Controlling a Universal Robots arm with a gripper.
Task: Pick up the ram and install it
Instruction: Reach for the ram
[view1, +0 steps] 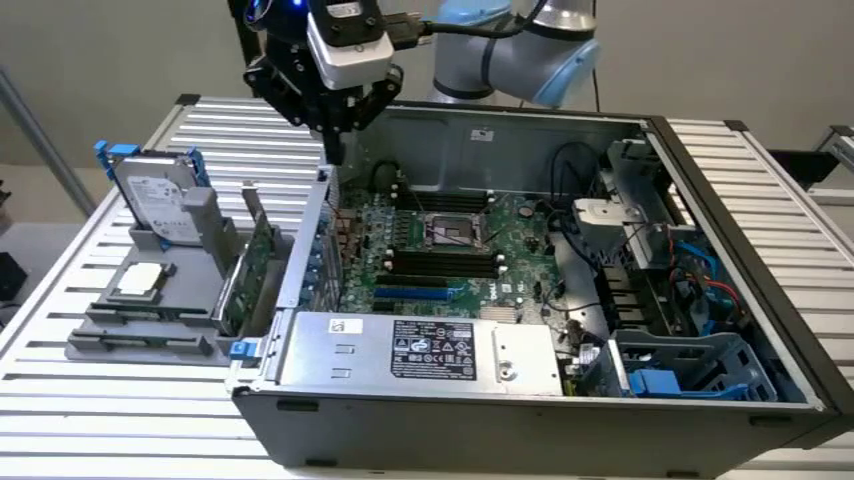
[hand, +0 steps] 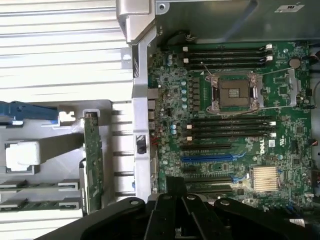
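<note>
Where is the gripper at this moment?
In the exterior view the gripper hangs over the far corner of the open computer case on the exterior view's left, above the wall between the motherboard and the grey holder.

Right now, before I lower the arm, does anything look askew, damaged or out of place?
Nothing stands out. The hard drive and green card stand in the grey holder, the motherboard lies flat in the open case, and its black slots look empty and undamaged.
</note>
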